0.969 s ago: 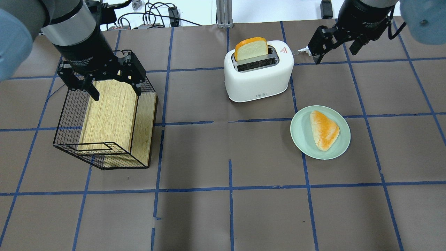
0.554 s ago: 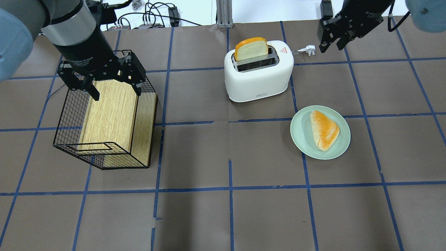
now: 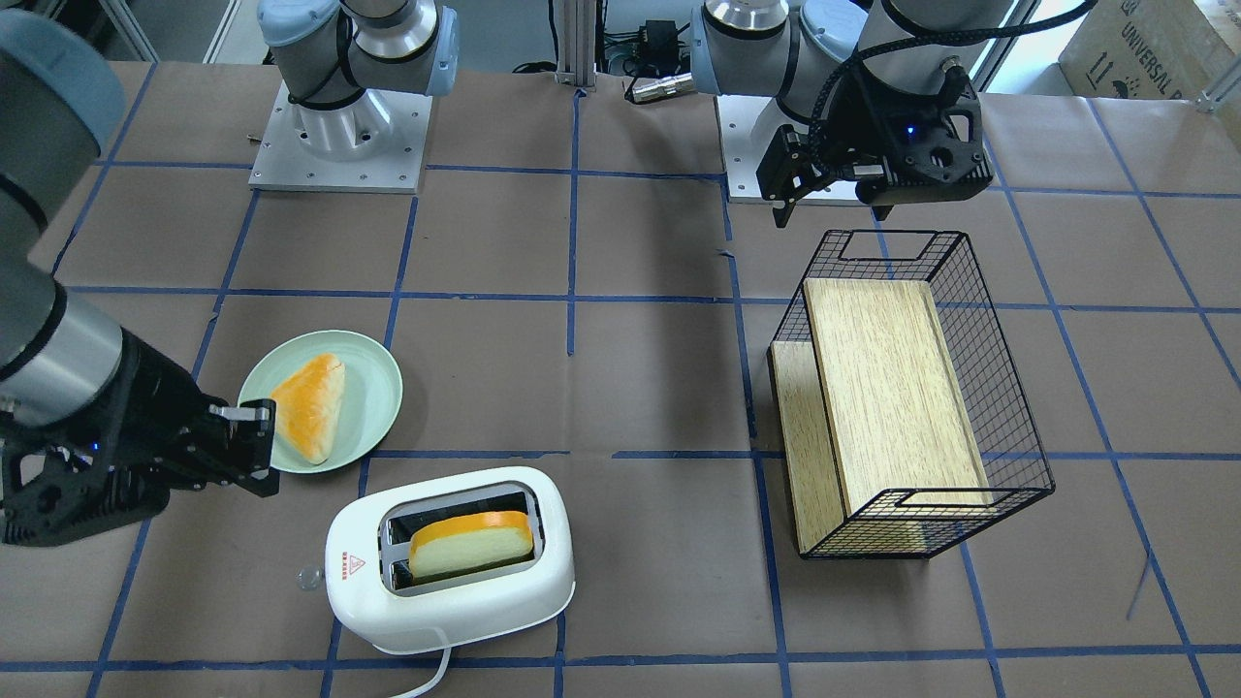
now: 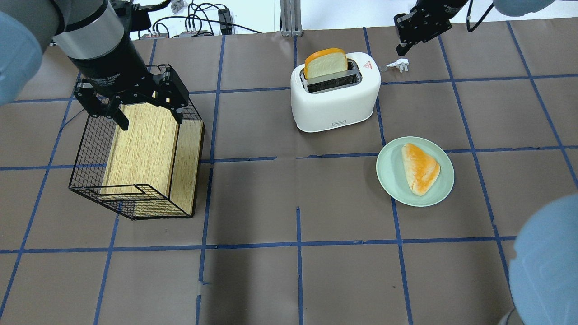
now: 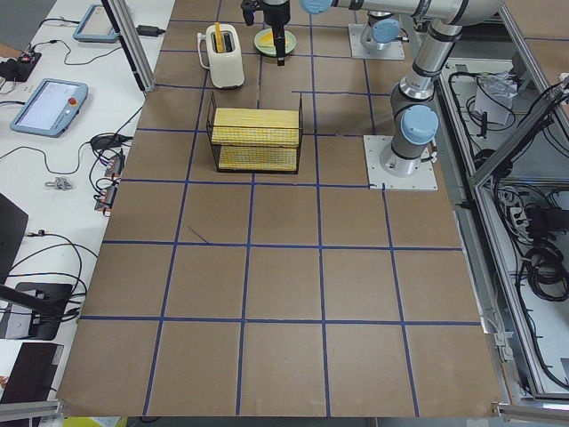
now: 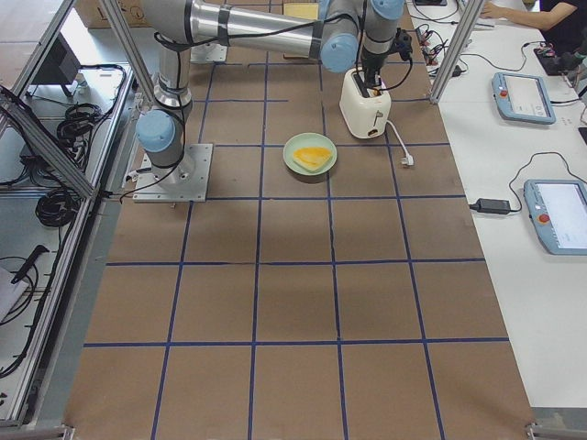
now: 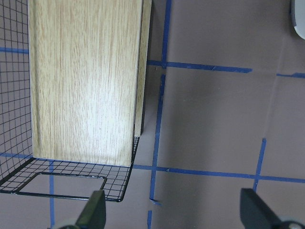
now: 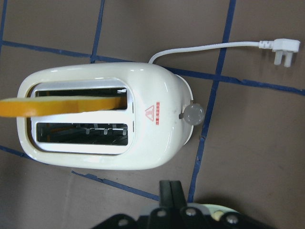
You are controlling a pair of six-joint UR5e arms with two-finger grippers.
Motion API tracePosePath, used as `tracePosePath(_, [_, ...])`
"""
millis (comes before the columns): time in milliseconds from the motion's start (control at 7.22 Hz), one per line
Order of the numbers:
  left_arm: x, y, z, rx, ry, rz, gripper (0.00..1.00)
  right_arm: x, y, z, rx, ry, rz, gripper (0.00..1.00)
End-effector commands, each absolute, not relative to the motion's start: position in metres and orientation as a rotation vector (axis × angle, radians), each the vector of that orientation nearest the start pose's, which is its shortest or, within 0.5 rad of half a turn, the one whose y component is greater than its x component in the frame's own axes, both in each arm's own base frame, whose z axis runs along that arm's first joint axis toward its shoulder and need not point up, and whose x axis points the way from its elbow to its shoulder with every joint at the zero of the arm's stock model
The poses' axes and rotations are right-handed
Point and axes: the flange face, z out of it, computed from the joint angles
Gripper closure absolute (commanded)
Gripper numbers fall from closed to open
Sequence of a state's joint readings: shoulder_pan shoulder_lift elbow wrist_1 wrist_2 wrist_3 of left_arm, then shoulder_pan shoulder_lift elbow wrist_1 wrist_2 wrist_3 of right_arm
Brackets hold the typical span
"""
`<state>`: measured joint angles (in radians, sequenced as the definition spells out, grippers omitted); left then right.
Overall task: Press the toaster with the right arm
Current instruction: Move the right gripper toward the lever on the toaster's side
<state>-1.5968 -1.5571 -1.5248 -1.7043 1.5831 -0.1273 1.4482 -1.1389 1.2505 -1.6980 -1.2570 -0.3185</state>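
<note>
Hovering right gripper, prongs together, sits off lever knob; descend misaligned and you risk glancing off, shoving toaster, snagging cord, leaving it unpressed.

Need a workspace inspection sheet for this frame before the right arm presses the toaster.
Surface: brown table with blue tape grid.
Job's things: toaster upright, bread slice standing in one slot, other slot empty; knob at its end untouched.
Clutter: green plate holding a pastry; wire basket with wooden board.
Grippers: right tool shut, beside the toaster's knob end, apart from it; left tool open over the basket.
Cables: toaster cord's plug loose on the table.
Surroundings: teach pendants on side bench.
</note>
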Motion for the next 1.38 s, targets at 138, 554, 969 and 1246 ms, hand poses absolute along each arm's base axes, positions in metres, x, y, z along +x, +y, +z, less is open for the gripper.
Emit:
tracePosePath(138, [-0.144,-0.474,0.504,-0.157,3.118,0.113,0.0,0.042,-0.735,0.351,-0.232,2.715,-0.078,0.92])
tracePosePath(554, [-0.144,-0.474,0.504,-0.157,3.118,0.113,0.0,0.052,-0.74,0.323,-0.214,2.651,-0.031,0.92])
tracePosePath(969, [-0.144,-0.474,0.504,-0.157,3.118,0.113,0.0,0.054,-0.741,0.313,-0.213,2.647,-0.008,0.92])
tracePosePath(1246, [-0.144,-0.474,0.504,-0.157,3.118,0.113,0.0,0.055,-0.742,0.309,-0.215,2.646,-0.002,0.92])
